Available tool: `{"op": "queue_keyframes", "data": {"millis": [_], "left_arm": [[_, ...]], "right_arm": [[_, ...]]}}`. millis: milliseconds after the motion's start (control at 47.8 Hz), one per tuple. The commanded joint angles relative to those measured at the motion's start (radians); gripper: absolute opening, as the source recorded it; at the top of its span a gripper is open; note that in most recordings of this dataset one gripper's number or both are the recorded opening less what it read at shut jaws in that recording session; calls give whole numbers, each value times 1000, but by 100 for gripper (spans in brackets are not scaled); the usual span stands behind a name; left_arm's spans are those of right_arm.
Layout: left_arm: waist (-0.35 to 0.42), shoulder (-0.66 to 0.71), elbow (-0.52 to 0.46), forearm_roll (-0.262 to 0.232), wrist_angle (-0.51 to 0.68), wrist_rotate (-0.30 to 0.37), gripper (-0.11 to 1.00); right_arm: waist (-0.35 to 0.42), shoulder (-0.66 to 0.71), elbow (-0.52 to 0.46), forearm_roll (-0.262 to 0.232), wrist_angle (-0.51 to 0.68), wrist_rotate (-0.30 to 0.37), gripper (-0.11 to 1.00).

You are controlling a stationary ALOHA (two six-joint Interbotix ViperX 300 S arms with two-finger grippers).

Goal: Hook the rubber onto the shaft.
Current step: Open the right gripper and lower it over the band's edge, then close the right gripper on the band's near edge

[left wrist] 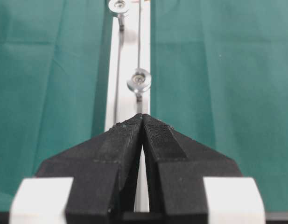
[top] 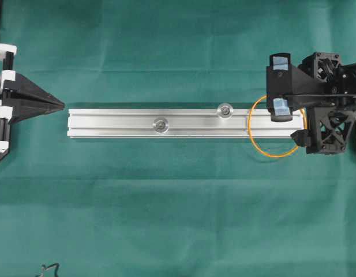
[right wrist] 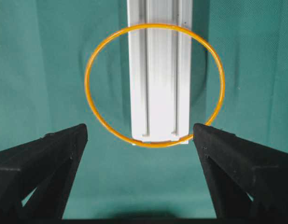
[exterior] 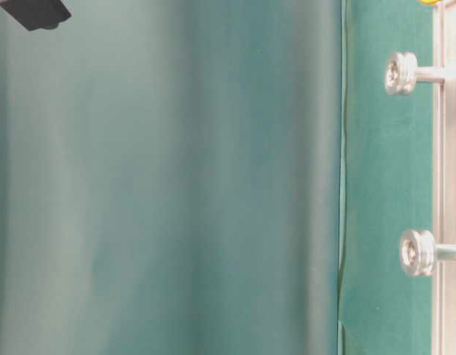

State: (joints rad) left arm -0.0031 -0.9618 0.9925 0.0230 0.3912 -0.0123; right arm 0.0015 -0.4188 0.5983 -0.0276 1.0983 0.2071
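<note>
Left gripper [top: 57, 105]: black, jaws pressed together to a point with nothing between them, parked at the rail's left end and aimed along its length; judged to be standing by, since the band lay at the opposite end. Aluminium rail [top: 114, 118]: slotted silver profile laid lengthwise left to right on the green cloth [top: 166, 219], presumably so that both arms could reach it end-on. Nearer shaft [top: 161, 124]: a short steel pin with a flanged head, standing up from the rail left of middle, nothing around it. Farther shaft [top: 225, 109]: same pattern, set toward the far edge of the rail and right of middle, likewise bare; being the closer of the two to the band, it was judged the likelier hooking point, though the pictures did not settle which was meant. Rubber [top: 259, 144]: thin orange elastic band, slack and nearly circular, lying flat over the rail's right end, its arc crossing the top of the rail on the left and hanging off the near and far edges onto the cloth; unstretched, not hooked on anything. Right gripper [top: 287, 124]: black, jaws spread fully wide with nothing held, poised over the rail's right end and straddling the band's right part, judged placed for picking the band up.
</note>
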Motion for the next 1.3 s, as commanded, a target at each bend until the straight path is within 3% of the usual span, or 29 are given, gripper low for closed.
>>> {"op": "queue_keyframes", "data": {"millis": [0,481,1276], "left_arm": [[2,8,-32,2,-5,0,0],[0,8,-32,2,-5,-2,0],[2,6,-32,2,-5,-2,0]], "right_arm": [[0,-9,-23,3,-6,-2,99],[12,0,8,15,-34,3,99],[106,120,133,63,-296,6,99]]}}
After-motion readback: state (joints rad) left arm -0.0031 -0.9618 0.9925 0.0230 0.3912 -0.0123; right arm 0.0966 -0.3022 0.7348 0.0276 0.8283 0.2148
